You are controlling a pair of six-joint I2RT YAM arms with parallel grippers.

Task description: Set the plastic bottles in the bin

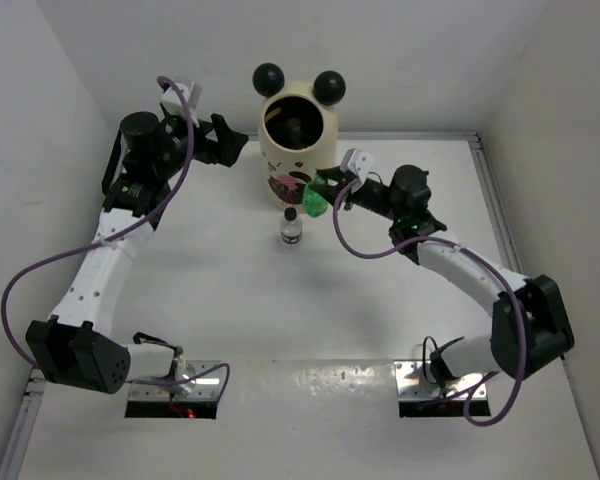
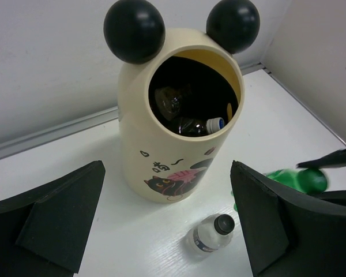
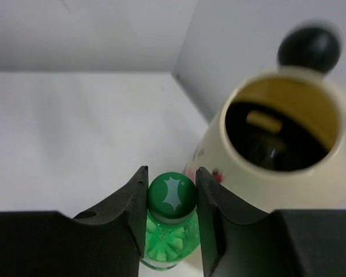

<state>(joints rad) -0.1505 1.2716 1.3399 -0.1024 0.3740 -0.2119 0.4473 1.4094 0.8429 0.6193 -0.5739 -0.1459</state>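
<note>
Bin: seen upright at the far side of the table, its two black ball ears on the far rim.

Inside the bin: at least two clear bottles are made out in the left wrist view, one with a pale blue cap lying near the front wall. The rest of the interior is too dark to be sorted.

Right gripper: clamped on the green bottle just below its cap, one finger at each side. The bottle is held just beside the bin's lower right wall, close to the pink-and-black picture. Its base is clear of the table.

Left gripper: spread wide, nothing held between the fingers. It is stationed to the left of the bin, turned toward it, near rim height.

Clear bottle with black cap: found standing on the table just in front of the bin, apart from both grippers and left of the green bottle.
</note>
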